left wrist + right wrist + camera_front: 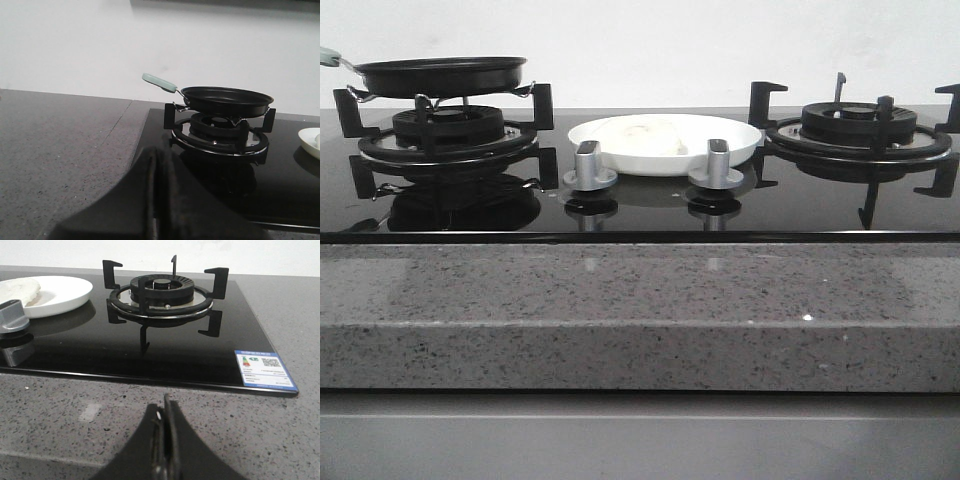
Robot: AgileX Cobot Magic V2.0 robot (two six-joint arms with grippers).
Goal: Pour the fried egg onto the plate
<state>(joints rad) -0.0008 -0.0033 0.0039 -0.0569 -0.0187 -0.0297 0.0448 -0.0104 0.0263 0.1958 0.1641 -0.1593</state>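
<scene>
The white plate (665,143) sits on the black glass hob between the two burners, behind the two knobs. The fried egg (655,137) lies on it, pale white; its yolk does not show. The plate's edge also shows in the left wrist view (310,142), and the plate (60,292) with the egg (20,291) in the right wrist view. The small black frying pan (440,75) with a pale green handle (159,82) rests on the left burner. My left gripper (156,167) is shut and empty, near the hob's left edge. My right gripper (165,412) is shut and empty over the granite counter in front of the right burner.
The right burner grate (860,130) stands bare. Two silver knobs (590,165) (717,165) stand in front of the plate. A grey speckled counter (640,310) runs along the front and left of the hob. An energy label (264,368) is stuck at the hob's right front corner.
</scene>
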